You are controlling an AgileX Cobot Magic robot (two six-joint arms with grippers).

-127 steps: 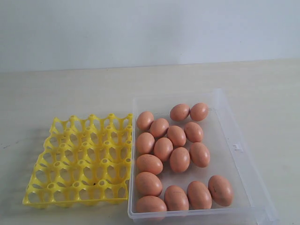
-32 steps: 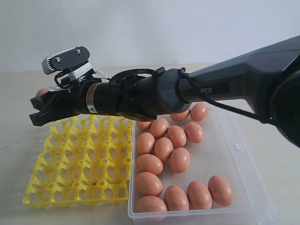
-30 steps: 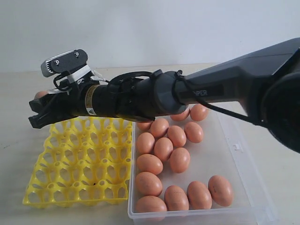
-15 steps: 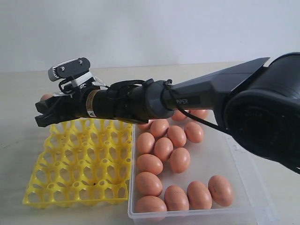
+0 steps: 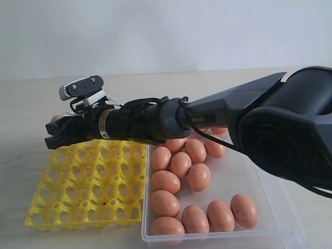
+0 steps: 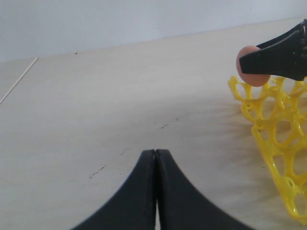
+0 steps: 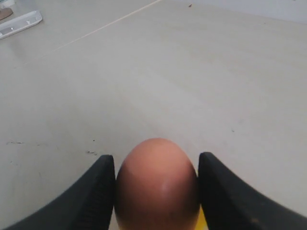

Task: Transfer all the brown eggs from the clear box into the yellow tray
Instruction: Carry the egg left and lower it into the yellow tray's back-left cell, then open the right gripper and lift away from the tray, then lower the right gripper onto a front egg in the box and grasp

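From the side, the right gripper [image 5: 51, 135] reaches across, clamped on one brown egg [image 5: 56, 119] above the far corner of the yellow tray [image 5: 88, 207]. Other brown eggs [image 5: 180, 165] lie in the clear box [image 5: 236, 176]. The left wrist view shows the left gripper [image 6: 155, 153] pressed shut over the table [image 6: 96, 105]. In the right wrist view, that egg sits squeezed between both fingers [image 7: 96, 191].

tray [image 5: 85, 192] left of box [image 5: 236, 174] | eggs [image 5: 180, 165] in box | one egg [image 7: 156, 187] over tray corner

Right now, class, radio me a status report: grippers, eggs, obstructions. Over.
Left gripper shut, empty, over bare table. Right gripper shut on brown egg, above far corner of yellow tray. Other eggs in clear box. Nothing seen blocking the tray.
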